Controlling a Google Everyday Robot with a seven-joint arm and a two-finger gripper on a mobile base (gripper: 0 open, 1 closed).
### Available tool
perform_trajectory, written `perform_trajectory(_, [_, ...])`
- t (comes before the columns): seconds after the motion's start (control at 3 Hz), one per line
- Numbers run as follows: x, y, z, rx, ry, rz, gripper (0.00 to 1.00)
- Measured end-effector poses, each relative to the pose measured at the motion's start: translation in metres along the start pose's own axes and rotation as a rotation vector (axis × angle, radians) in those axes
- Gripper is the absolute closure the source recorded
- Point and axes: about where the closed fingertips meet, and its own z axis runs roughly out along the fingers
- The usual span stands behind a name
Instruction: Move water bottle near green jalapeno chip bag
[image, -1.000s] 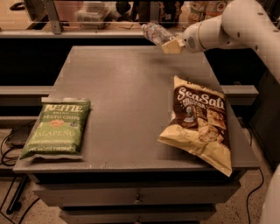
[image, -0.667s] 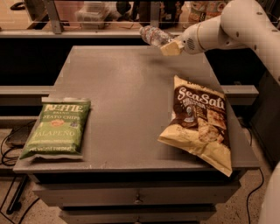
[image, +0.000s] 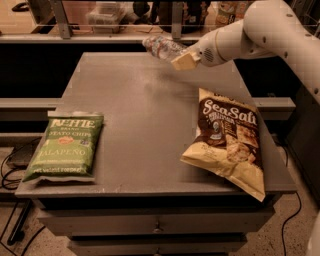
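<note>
**Bottle in the air, on its way to the green bag**

Your gripper (image: 185, 60) was up over the far side of the counter (image: 145, 115). It was pinching the water bottle (image: 162, 47) by one end. The bottle stuck out sideways from the gripper toward the picture's left, and it looked lifted off the counter.

The green jalapeno chip bag (image: 65, 147) lay flat, well apart from the gripper, off to the picture's left and close to the front edge. The brown Sea Salt bag (image: 227, 142) lay on the near side of the gripper, a little to the picture's right.

You looked to be in the carrying step. The pick-up was done and the put-down was not. I think the next move called for a long trip across to the green bag, then a slow drop beside it, not on top of it.

Compared with a second before, the gripper and bottle had slid a little toward the picture's left and a bit lower. Both bags had stayed put.
</note>
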Motion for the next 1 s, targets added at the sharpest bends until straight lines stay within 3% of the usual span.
perform_trajectory(0.33, [-0.002, 0.092, 0.013, -0.206, 0.028, -0.102, 1.0])
perform_trajectory(0.67, [0.001, 0.15, 0.023, -0.342, 0.053, -0.174, 1.0])
perform_trajectory(1.0, [0.011, 0.198, 0.031, -0.472, 0.08, -0.216, 0.81])
